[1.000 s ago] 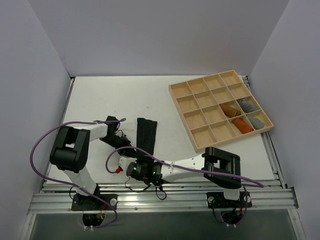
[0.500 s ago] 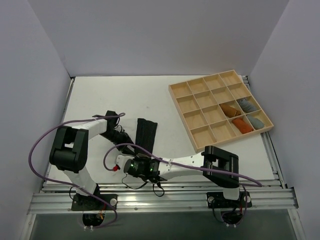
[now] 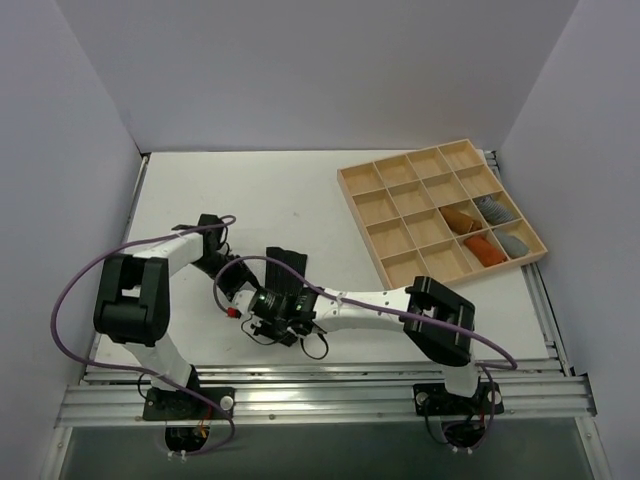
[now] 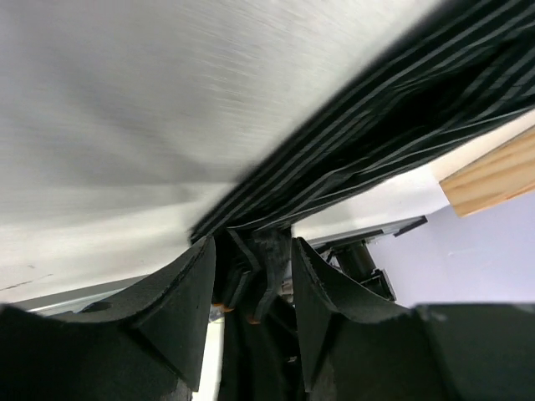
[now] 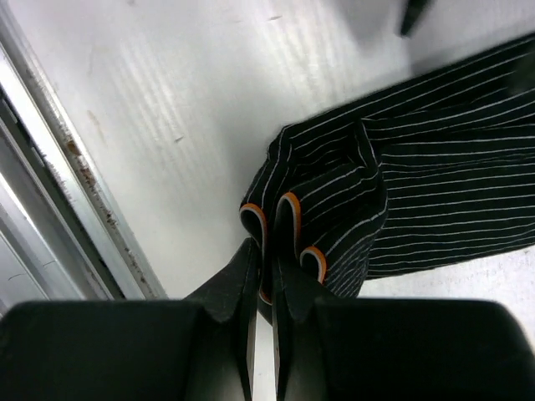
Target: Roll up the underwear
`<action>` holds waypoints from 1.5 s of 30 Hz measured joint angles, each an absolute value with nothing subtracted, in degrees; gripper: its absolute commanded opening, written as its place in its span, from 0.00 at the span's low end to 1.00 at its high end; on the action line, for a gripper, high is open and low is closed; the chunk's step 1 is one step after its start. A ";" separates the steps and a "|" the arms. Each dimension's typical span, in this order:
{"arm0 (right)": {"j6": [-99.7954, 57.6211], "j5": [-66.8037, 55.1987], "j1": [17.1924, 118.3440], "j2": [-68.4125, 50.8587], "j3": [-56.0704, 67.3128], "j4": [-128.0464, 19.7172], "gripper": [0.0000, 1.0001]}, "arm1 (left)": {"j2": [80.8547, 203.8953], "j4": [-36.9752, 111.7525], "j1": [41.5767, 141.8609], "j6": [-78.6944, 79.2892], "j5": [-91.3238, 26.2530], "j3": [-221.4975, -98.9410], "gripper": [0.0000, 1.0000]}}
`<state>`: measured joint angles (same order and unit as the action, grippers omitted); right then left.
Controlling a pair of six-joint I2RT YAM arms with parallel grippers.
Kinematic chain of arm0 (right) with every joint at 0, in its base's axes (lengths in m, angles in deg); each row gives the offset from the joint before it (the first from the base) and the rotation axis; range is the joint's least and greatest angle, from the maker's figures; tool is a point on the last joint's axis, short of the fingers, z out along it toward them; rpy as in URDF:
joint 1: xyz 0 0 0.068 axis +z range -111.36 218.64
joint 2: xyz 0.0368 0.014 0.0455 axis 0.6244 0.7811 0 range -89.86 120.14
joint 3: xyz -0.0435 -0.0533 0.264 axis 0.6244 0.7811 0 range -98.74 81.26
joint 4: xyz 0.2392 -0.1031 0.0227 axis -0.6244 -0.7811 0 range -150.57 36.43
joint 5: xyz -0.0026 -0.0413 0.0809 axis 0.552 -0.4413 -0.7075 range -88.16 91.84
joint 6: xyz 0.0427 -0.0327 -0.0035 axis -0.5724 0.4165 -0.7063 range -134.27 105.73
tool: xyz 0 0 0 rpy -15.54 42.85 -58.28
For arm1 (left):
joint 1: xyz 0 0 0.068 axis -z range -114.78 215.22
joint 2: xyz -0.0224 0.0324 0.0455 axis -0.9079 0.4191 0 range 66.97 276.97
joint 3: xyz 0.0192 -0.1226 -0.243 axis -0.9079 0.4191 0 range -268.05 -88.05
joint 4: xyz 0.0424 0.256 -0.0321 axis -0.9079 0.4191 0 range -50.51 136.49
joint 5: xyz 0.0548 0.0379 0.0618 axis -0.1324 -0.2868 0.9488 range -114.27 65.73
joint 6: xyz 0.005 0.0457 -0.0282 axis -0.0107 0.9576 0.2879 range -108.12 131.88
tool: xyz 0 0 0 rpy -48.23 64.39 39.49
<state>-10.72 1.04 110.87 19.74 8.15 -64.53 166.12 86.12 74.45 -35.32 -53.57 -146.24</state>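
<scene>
Underwear (image 3: 287, 262) lies on the white table (image 3: 250, 190), left of the wooden tray (image 3: 385, 205) and well apart from it, as a black pinstriped strip. Your right gripper (image 5: 266, 251) is pressed together on a bunched fold at the end of the garment farthest from the tray. An orange-and-white edge shows right at its fingertips. Your left gripper (image 4: 251, 251) sits on the side of the garment away from the tray, jaws spread, tips near the striped edge. Whether they touch it you cannot tell. Orange and grey cloth rolls (image 3: 483, 248) sit in the tray's right-hand compartments.
</scene>
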 measured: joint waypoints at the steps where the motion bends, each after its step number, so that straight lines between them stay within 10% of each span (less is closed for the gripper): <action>1: -11.27 -0.55 109.62 20.01 7.81 -64.86 0.00 | 165.97 85.97 73.97 -35.21 -53.07 -145.81 0.49; 22: -18.98 -34.56 89.62 33.51 -6.88 -70.08 0.00 | 149.66 72.57 72.55 -34.47 -55.78 -129.98 0.52; 45: -23.24 -28.66 93.14 31.26 -3.15 -64.36 0.00 | 152.09 65.23 72.81 -45.97 -56.22 -128.21 0.66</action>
